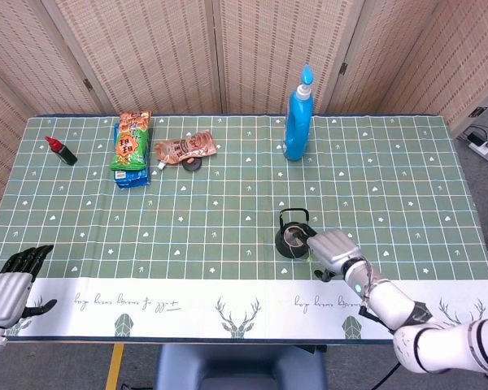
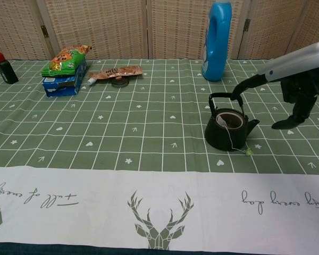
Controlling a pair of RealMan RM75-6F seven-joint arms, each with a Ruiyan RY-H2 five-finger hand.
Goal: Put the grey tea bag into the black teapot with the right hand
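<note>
Just right of the black teapot [image 2: 227, 128], our right hand [image 2: 300, 95] hangs empty, fingers apart; grey tea bag [image 2: 224, 121] inside, so we withdraw clear of its trailing string [image 2: 231, 140].

Bare cloth rings the black teapot [image 2: 227, 129]; blue bottle [image 2: 217, 40] stands well behind

black teapot [image 2: 227, 129]: upright, lidless | grey tea bag [image 2: 223, 121]: inside, string over the rim
</note>
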